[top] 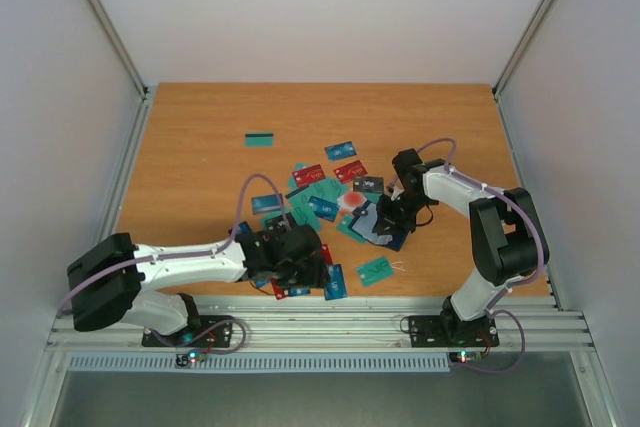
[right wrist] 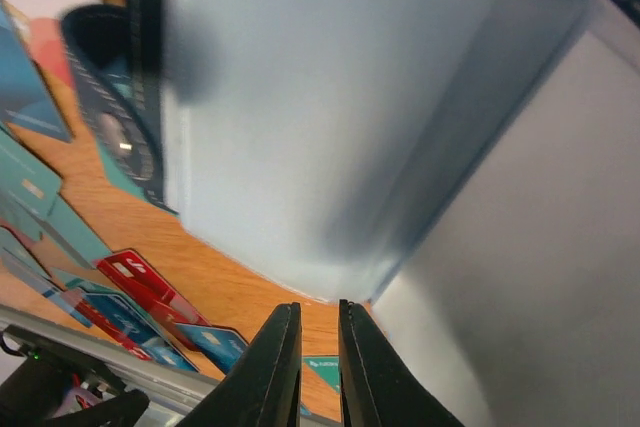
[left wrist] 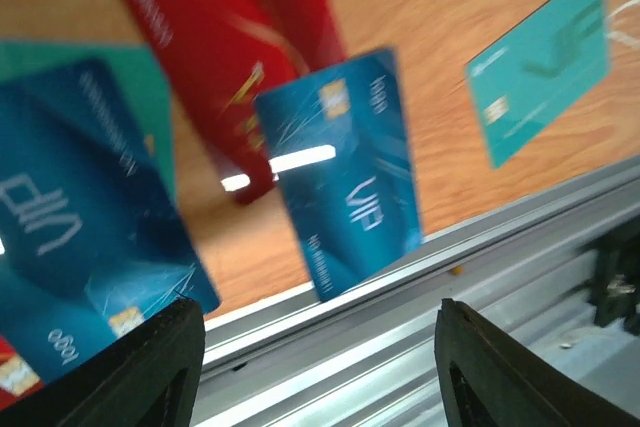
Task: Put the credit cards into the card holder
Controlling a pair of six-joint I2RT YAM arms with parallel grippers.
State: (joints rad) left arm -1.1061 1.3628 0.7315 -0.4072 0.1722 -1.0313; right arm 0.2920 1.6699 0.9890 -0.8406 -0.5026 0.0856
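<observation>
The left gripper hangs released above credit cards strewn across the tabletop, while the right gripper is nearly closed just over the open card holder at the scatter's right side.

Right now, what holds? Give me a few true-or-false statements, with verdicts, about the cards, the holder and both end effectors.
1. The left end effector stands open with nothing between its fingers. True.
2. The card holder is folded shut. False: it is open, its pale blue inside showing.
3. One teal card lies apart from the pile, farther from the arms. True.
4. Every card is already in the holder. False: many credit cards lie spread on the table.
5. The right end effector is wide open. False: its fingers are nearly together.
</observation>
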